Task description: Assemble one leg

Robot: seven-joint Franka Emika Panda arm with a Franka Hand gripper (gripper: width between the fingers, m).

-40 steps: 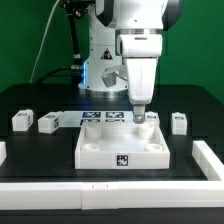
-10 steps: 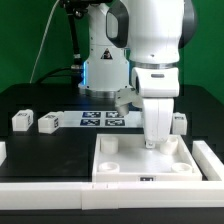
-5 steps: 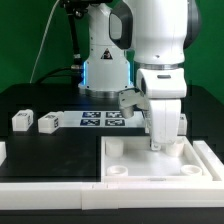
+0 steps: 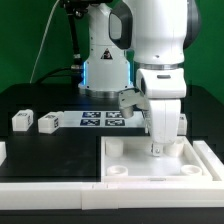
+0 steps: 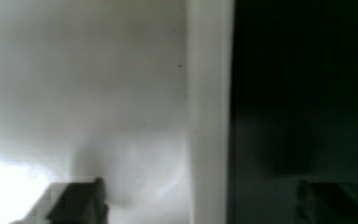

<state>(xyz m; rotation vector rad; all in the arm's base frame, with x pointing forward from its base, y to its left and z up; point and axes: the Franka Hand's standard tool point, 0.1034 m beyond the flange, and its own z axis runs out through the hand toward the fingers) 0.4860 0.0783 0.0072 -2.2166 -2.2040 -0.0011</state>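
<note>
Two small white legs stand on the black table at the exterior view's left. A third leg shows partly behind the arm on the right. The large white tray-like piece lies at the front right, against the white border. My gripper points straight down at the tray's far part, fingertips at its surface. In the wrist view my gripper has its dark fingers wide apart over a white surface that meets black. The gripper is open and holds nothing.
The marker board lies flat behind the tray, in front of the robot base. A raised white border runs along the table's front and up the right side. A green backdrop stands behind.
Over four seconds the tray slid from the middle to the front right against the border, with the gripper moving along. In the last half second the gripper's fingers opened.
</note>
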